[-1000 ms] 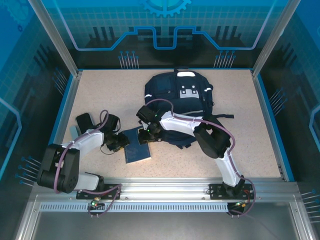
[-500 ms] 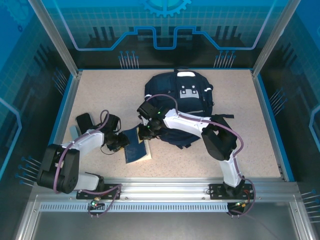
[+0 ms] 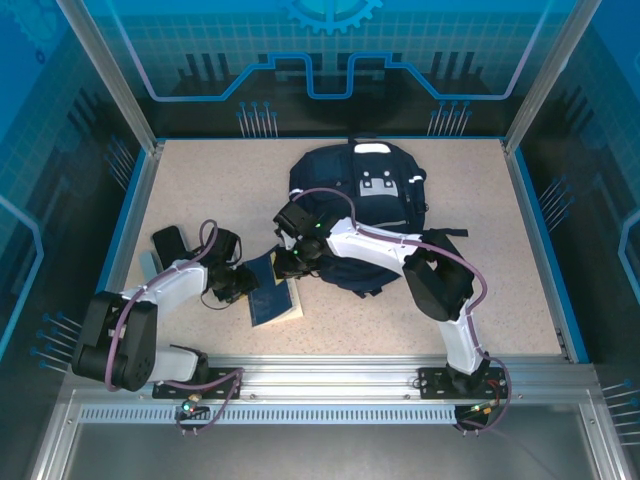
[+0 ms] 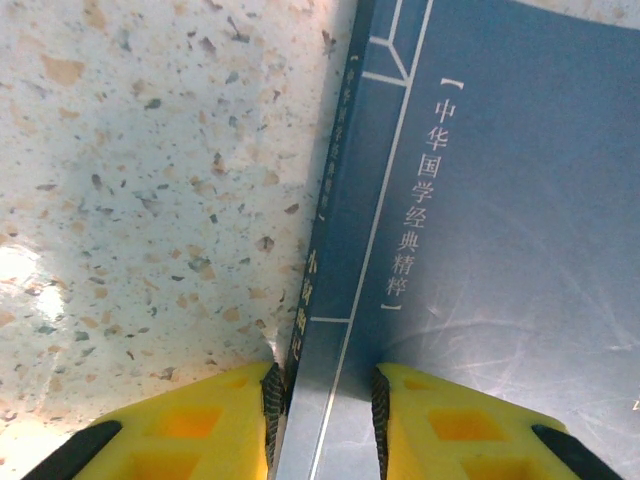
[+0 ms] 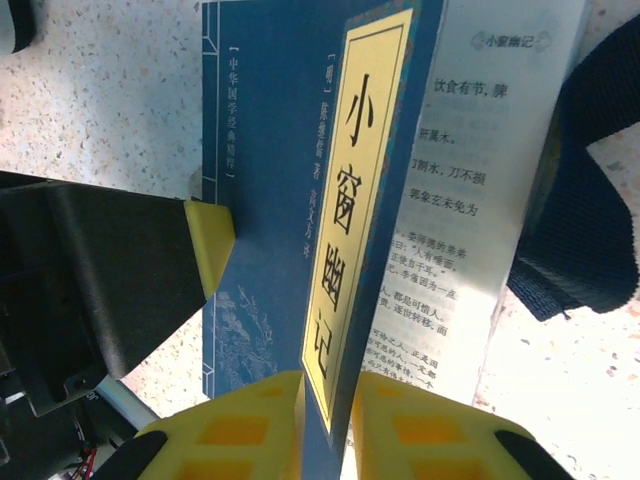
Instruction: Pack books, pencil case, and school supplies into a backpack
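A blue book [image 3: 266, 302] lies at the front left of the table, its cover lifted so that pale printed pages [image 5: 470, 230] show. My left gripper [image 4: 325, 420] is shut on the book's spine edge [image 4: 340, 300], down at table level. My right gripper [image 5: 328, 420] is shut on the raised front cover with its yellow title label [image 5: 360, 180]. From above, the left gripper [image 3: 238, 287] sits at the book's left and the right gripper [image 3: 285, 268] at its upper edge. The navy backpack [image 3: 365, 195] lies flat behind, with a dark strap [image 5: 590, 200] beside the pages.
A small black case [image 3: 168, 242], perhaps the pencil case, and a grey item [image 3: 150, 262] lie left of the left arm. The speckled table [image 3: 210, 190] has blue rails at its sides and glass walls. The right arm arches over the backpack's lower edge.
The book lay shut a second ago. My right gripper has closed on its cover and raised it, baring the pages. The left gripper has kept its hold on the spine.
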